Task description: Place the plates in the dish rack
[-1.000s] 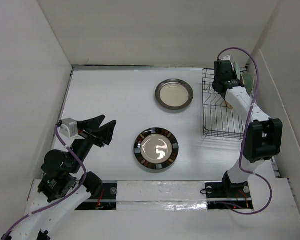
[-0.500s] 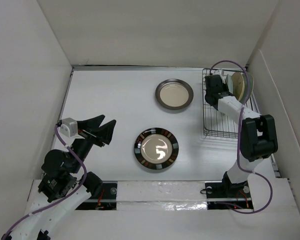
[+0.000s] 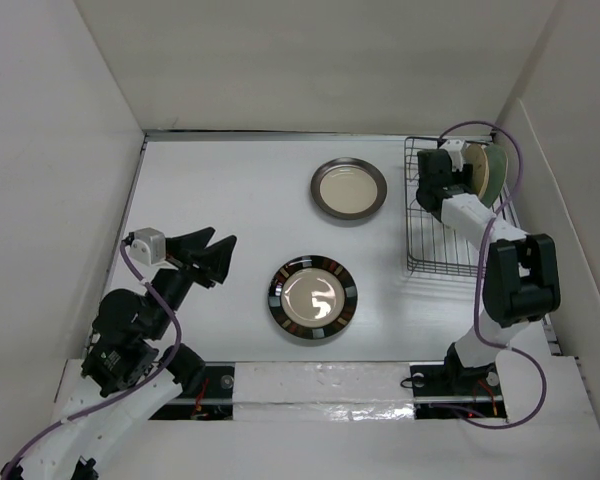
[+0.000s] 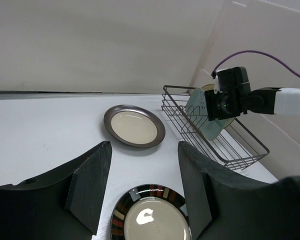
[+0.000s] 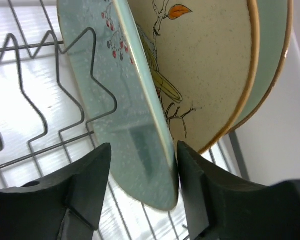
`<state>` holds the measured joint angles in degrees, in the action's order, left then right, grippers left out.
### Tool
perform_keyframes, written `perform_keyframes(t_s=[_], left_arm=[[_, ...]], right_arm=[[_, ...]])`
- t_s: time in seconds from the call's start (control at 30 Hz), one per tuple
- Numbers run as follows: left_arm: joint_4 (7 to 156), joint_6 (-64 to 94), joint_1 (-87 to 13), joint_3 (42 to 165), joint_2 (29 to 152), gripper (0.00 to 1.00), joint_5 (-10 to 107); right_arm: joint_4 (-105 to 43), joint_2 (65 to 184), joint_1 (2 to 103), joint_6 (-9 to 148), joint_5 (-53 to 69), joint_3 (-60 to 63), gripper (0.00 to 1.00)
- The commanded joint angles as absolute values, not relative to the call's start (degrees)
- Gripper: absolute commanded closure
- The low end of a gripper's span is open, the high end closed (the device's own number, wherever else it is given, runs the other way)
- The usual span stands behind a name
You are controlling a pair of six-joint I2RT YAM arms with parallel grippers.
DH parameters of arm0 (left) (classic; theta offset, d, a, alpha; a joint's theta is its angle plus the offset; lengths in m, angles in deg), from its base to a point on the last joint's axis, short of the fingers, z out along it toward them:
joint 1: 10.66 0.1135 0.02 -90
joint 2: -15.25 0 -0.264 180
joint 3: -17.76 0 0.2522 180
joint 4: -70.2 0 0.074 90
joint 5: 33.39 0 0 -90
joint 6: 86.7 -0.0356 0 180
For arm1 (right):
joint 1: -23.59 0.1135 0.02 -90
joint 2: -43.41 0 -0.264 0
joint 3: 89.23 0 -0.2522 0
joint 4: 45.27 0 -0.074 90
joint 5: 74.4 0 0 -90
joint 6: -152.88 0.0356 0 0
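Observation:
Three plates stand on edge in the dish rack at the far right: a speckled pale-green plate in front, a cream floral plate behind it, and another pale-green plate at the back. My right gripper is open, its fingers on either side of the front plate's lower rim with a gap on the left. A dark-brown-rimmed cream plate and a striped-rim plate lie flat on the table. My left gripper is open and empty to the left of the striped-rim plate.
The near half of the dish rack holds only bare wire prongs. White walls enclose the table on the left, back and right; the right wall runs close beside the rack. The right arm's purple cable loops over the rack.
My right gripper has gone from shut to open around the front pale-green plate, which now stands in the rack. The left arm has shifted slightly forward.

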<state>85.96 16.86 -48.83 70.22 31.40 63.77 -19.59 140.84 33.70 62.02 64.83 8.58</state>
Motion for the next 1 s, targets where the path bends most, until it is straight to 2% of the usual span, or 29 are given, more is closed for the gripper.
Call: perform_keyframes(t_s=[0.0, 0.1, 0.17, 0.2, 0.3, 0.4, 0.43, 0.47, 0.5, 0.53, 0.63, 0.7, 0.73, 0.77, 0.8, 0.9, 0.93, 0.97], left_arm=[[83.4, 16.7, -49.2, 71.2, 33.4, 0.49, 64.8], [83.8, 16.5, -49.2, 71.4, 34.9, 0.60, 64.5], [83.8, 16.5, -49.2, 71.4, 36.0, 0.73, 66.1], [83.9, 16.4, -49.2, 71.4, 37.6, 0.85, 67.0], [85.3, 17.0, -49.2, 72.9, 43.0, 1.00, 67.4], [87.2, 17.9, -49.2, 75.3, 49.8, 1.00, 69.4], [88.1, 18.6, -49.2, 75.9, 51.6, 1.00, 70.2], [88.4, 19.2, -49.2, 76.5, 53.3, 1.00, 70.5], [88.9, 19.8, -49.2, 78.2, 57.0, 1.00, 70.5], [89.2, 21.4, -47.9, 79.1, 58.9, 1.00, 69.5], [88.8, 24.7, -47.2, 83.2, 67.1, 1.00, 67.0], [87.4, 27.9, -47.2, 85.9, 73.1, 0.91, 64.7], [85.7, 28.8, -47.2, 86.9, 75.4, 0.86, 63.8], [85.2, 30.2, -47.2, 87.9, 77.6, 0.75, 62.7], [85.0, 30.8, -47.2, 90.6, 82.6, 0.72, 62.2], [84.4, 33.4, -47.2, 95.0, 92.5, 0.66, 59.8], [82.5, 34.0, -47.2, 96.0, 94.9, 0.64, 59.3], [82.6, 34.2, -47.2, 97.3, 97.3, 0.61, 59.1]], right_arm=[[-20.2, 134.1, 34.3, 68.7, 62.6, 7.6, 0.38], [-18.6, 131.1, 37.1, 68.3, 63.9, 5.0, 0.33], [-19.5, 129.0, 38.8, 69.6, 63.7, 5.1, 0.33], [-20.2, 126.9, 40.0, 70.6, 61.7, 5.5, 0.32], [-22.5, 123.8, 42.0, 74.8, 56.5, 7.1, 0.32], [-27.5, 119.2, 44.9, 77.9, 51.8, 12.1, 0.34], [-28.4, 117.0, 45.6, 79.0, 49.8, 14.8, 0.44], [-30.8, 115.8, 47.0, 81.1, 48.2, 16.6, 0.60], [-33.4, 114.4, 48.0, 82.4, 44.8, 18.5, 0.83], [-35.4, 113.0, 49.0, 83.3, 42.8, 20.7, 1.00], [-45.8, 107.4, 53.7, 86.6, 38.1, 31.3, 1.00], [-50.7, 105.1, 56.6, 89.5, 37.0, 37.4, 1.00], [-51.6, 104.5, 57.3, 90.3, 36.6, 38.9, 1.00], [-53.1, 104.0, 58.1, 91.6, 36.6, 40.4, 1.00], [-54.2, 102.8, 58.7, 92.0, 36.7, 43.4, 1.00], [-57.3, 100.9, 59.9, 93.3, 35.6, 47.9, 0.92], [-58.0, 99.7, 60.4, 93.2, 33.7, 48.6, 0.80], [-58.4, 99.2, 60.4, 92.2, 32.4, 48.8, 0.72]])
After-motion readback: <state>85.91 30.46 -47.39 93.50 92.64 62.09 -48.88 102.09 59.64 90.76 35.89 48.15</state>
